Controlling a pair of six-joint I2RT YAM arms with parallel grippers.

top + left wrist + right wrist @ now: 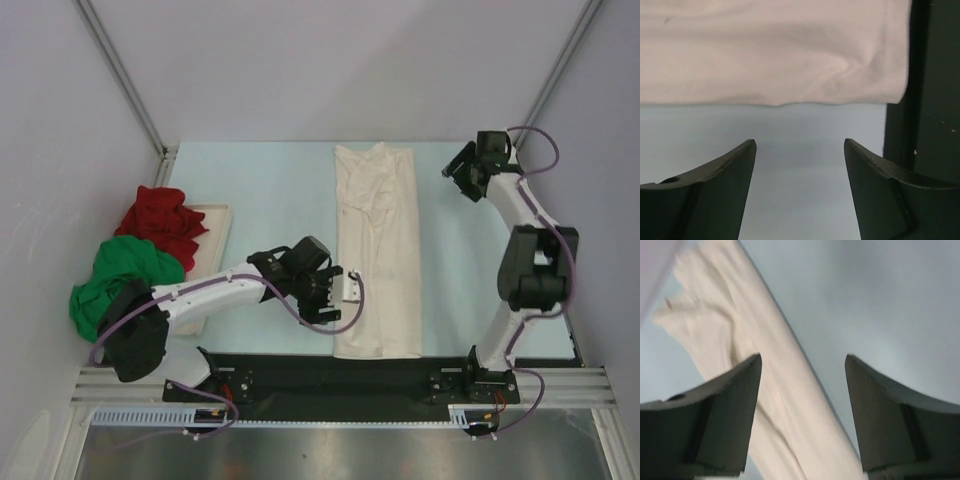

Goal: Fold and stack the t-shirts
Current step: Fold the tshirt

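Note:
A cream-white t-shirt (pixel 376 250) lies in the middle of the table, folded into a long narrow strip running from far to near. My left gripper (pixel 340 290) is low beside the strip's left edge near its front end, open and empty. In the left wrist view the cream-white t-shirt's (pixel 775 50) edge lies just beyond the left gripper (pixel 800 142), with bare table between the fingers. My right gripper (pixel 460 175) hangs open to the right of the strip's far end, holding nothing. The right wrist view shows the right gripper (pixel 802 357) beside the cream-white t-shirt (pixel 785 410). A dark red t-shirt (pixel 160 222) and a bright green t-shirt (pixel 118 275) lie bunched at the left.
A flat white tray (pixel 215 235) lies at the left under part of the red shirt. A black mat (pixel 340 375) runs along the table's near edge, also seen as the black mat (pixel 932 100) in the left wrist view. White walls and metal posts enclose the table.

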